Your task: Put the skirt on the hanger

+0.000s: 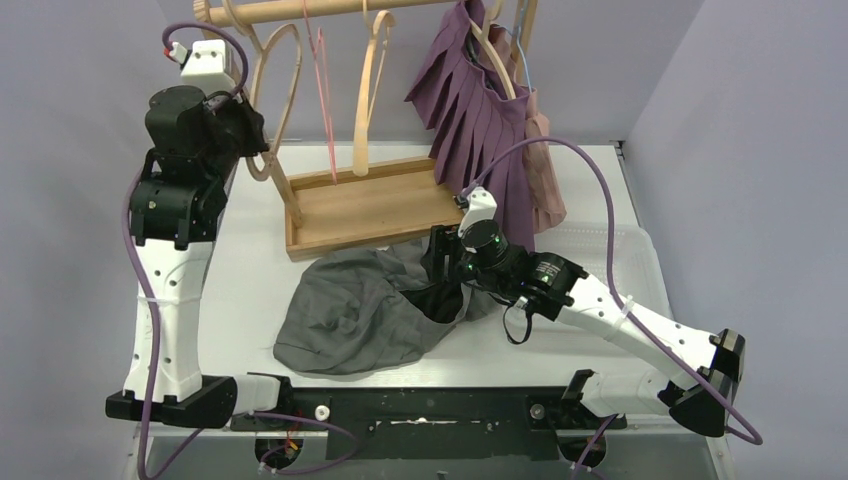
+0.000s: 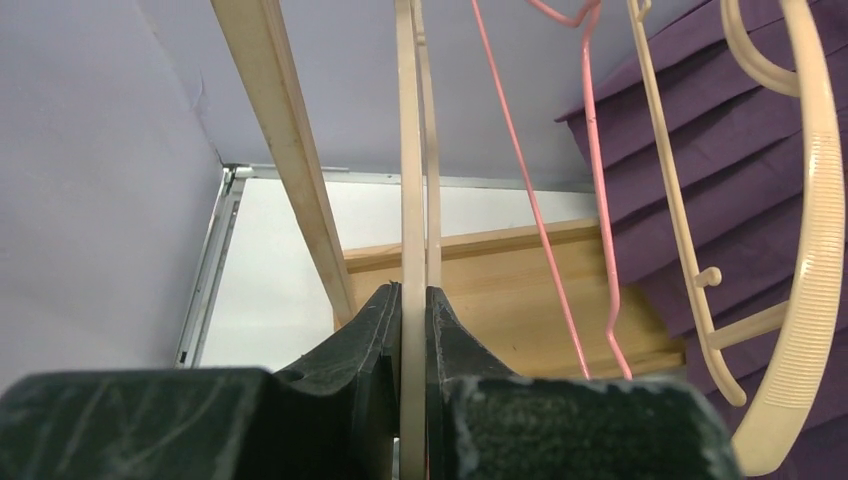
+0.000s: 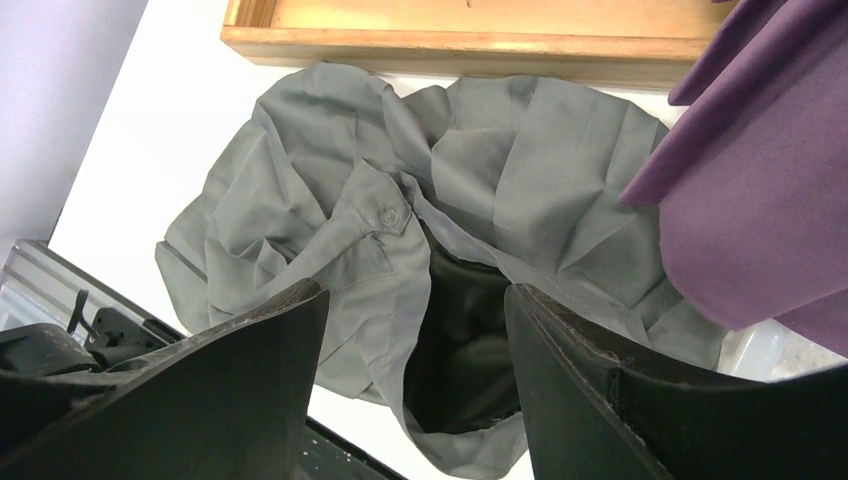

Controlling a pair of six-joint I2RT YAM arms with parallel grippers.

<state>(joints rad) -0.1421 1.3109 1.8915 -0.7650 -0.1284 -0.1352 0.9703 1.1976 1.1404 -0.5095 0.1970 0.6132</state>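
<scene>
Black fingers (image 3: 265,370) of the right hand (image 3: 415,295) fill the bottom of the right wrist view, spread wide and released, grasping nothing. Between them lies the grey skirt (image 3: 320,200), crumpled, its waistband gaping open onto a dark lining, with a button (image 3: 388,213) on the band at 11 o'clock from the opening. Whether the fingertips touch the cloth cannot be told.

From above, the grey skirt (image 1: 350,310) sits on the white counter (image 1: 250,280) at 6 o'clock from the wooden rack base (image 1: 370,205), its far edge touching the base. The right hand (image 1: 440,265) is at the skirt's 3 o'clock edge.

At 10 o'clock in that view, the left hand (image 1: 245,125) is raised beside the rack and clenched on a wooden hanger (image 1: 290,70) that hangs from the rail (image 1: 300,10). Its wrist camera shows the left hand (image 2: 412,290) pinching the thin edge of the wooden hanger (image 2: 410,150).

At 3 o'clock from that hanger are a pink wire hanger (image 2: 520,150) and a cream plastic hanger (image 2: 815,200). A purple pleated skirt (image 1: 480,110) hangs at the rail's 3 o'clock end.
</scene>
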